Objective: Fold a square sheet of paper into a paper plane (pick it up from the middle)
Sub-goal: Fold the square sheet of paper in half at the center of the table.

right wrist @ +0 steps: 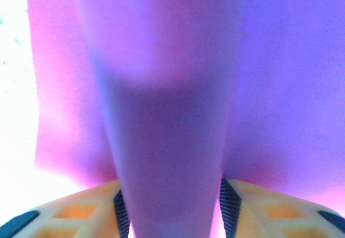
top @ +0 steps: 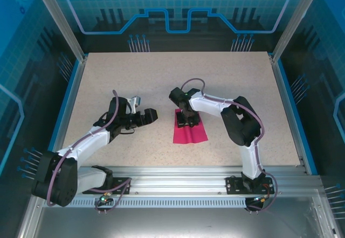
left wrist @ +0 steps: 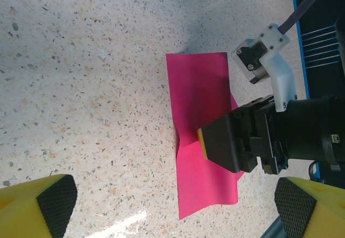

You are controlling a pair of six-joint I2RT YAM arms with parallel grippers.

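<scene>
Pickup step: right gripper (top: 187, 120) pinches paper (top: 190, 134) at its raised middle, left gripper (top: 152, 115) spread wide nearby; next calls for a clean lift.

A speckled beige table (top: 135, 76) carries one magenta paper sheet (top: 190, 134) near its middle.

A magenta square sheet of paper (top: 191, 135) lies on the speckled surface (top: 108, 82), just toward 5 o'clock from its middle. The right hand (top: 187, 121) is down on the sheet's 12 o'clock half, its arm reaching in from 3 o'clock. The left hand (top: 146, 116) sits off the sheet at its 9 o'clock side, pointing toward 3 o'clock.
</scene>
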